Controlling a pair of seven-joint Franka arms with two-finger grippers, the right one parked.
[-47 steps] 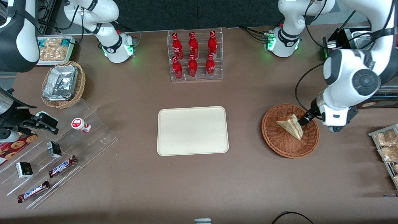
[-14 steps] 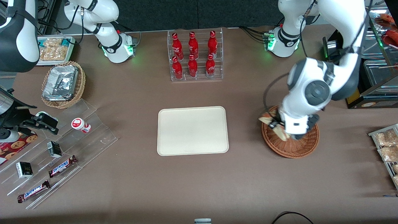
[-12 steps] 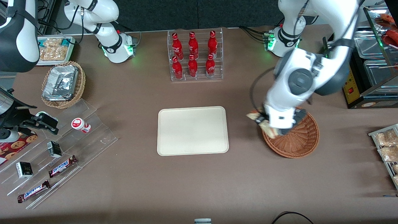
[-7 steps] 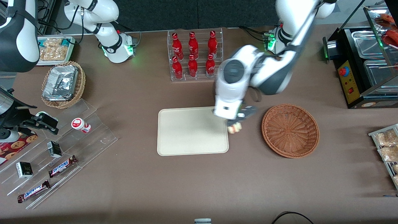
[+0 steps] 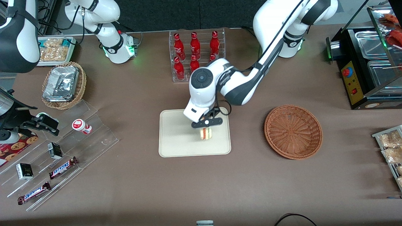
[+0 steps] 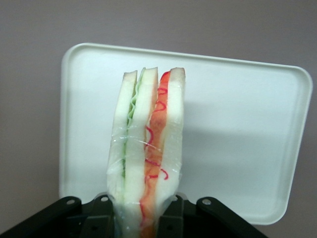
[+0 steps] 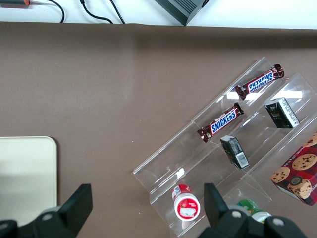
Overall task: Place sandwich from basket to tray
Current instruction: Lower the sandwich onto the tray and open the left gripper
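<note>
Front view shows the tray, then the hand above it clamped on the sandwich, then the empty basket toward the working arm's end of the desk. Wrapped in film, the sandwich looks light, soft and easily squashed, so a gentle pinch across its bread faces seems best

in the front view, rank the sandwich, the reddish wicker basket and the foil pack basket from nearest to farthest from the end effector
1. The sandwich: clamped in the end effector, over the tray.
2. The reddish wicker basket: empty, on the table toward the working arm's end.
3. The foil pack basket: farthest, toward the parked arm's end.
</note>
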